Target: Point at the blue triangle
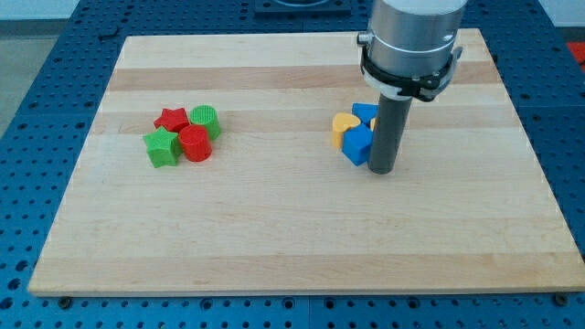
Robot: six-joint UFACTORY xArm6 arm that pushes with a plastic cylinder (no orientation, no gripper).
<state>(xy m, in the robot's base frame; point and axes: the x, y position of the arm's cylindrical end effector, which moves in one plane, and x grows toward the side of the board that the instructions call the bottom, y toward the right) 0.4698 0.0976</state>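
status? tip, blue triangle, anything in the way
My tip down on the board, touching the blue block on its right. Blue triangle just behind, partly hidden by the rod. Yellow heart crowds its left.

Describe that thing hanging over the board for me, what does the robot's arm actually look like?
It ends in a straight dark grey rod, round and plain, whose lower end is my tip. Above the rod sits a wider silver-grey cylinder with a black ring clamped around its base and a white collar beneath. No fingers, cables or markings show.

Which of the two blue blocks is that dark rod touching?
The blue cube, nearest the view's bottom: my tip sits against its right side. The other blue block lies behind it.
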